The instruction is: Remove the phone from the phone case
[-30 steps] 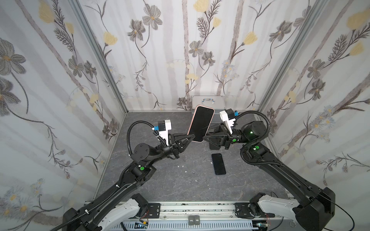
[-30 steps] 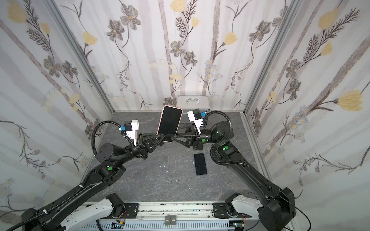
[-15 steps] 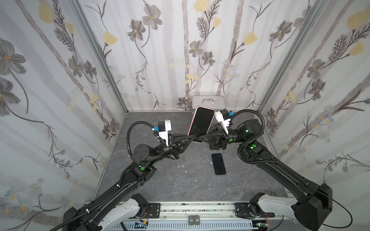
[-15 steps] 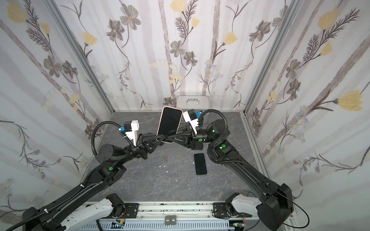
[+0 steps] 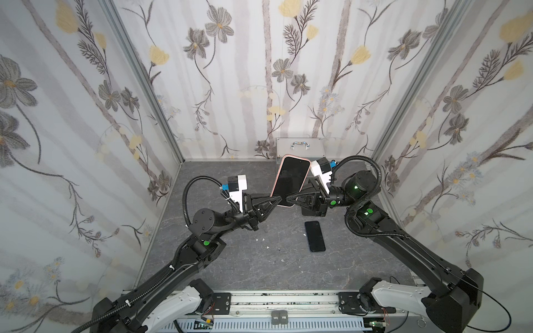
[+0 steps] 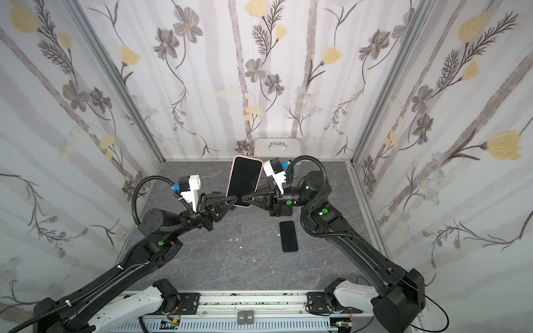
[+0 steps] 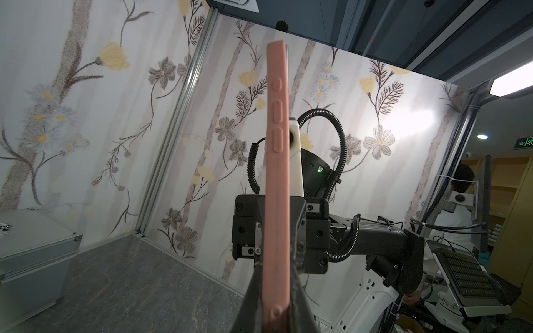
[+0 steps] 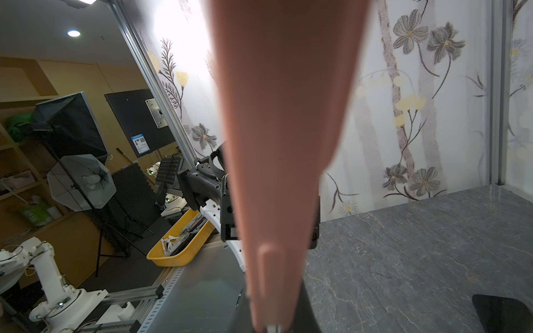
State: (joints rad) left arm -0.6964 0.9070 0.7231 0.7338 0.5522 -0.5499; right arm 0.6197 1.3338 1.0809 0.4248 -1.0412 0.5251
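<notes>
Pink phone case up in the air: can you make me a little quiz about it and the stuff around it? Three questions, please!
1. True or false: the pink phone case lies flat on the table.
2. What lies on the table? A) a black phone B) a spoon C) a red ball
3. Fill the gap: the case is pinched by ___ hands.

Key
1. False: it is held up in the air.
2. A.
3. Two: the left hand and the right hand both grip its lower end.
</notes>
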